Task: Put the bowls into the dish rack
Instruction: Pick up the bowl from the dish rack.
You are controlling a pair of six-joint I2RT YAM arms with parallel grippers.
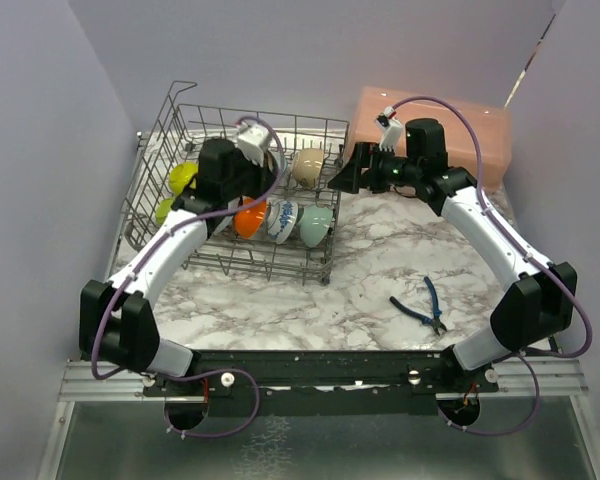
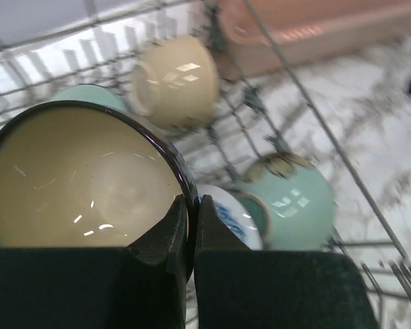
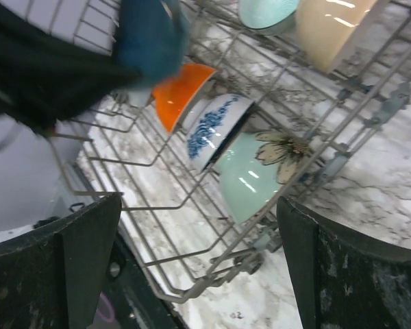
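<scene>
The dish rack [image 1: 325,130] stands at the back left, with several bowls on edge among its tines. Among them are a lime-yellow bowl [image 1: 183,177], an orange bowl [image 1: 248,220], a blue-patterned white bowl [image 1: 283,218], a pale teal bowl [image 1: 317,225] and a beige bowl [image 1: 308,165]. My left gripper [image 2: 190,212] hangs above the rack, shut on the rim of a dark blue bowl [image 2: 82,178] with a cream inside. My right gripper [image 3: 198,260] is open and empty, just outside the rack's right wall beside the flowered teal bowl [image 3: 253,171].
A pink plastic lidded box [image 1: 435,135] sits at the back right, behind my right arm. Blue-handled pliers [image 1: 425,305] lie on the marble tabletop near the right arm's base. Grey walls close in the left, back and right.
</scene>
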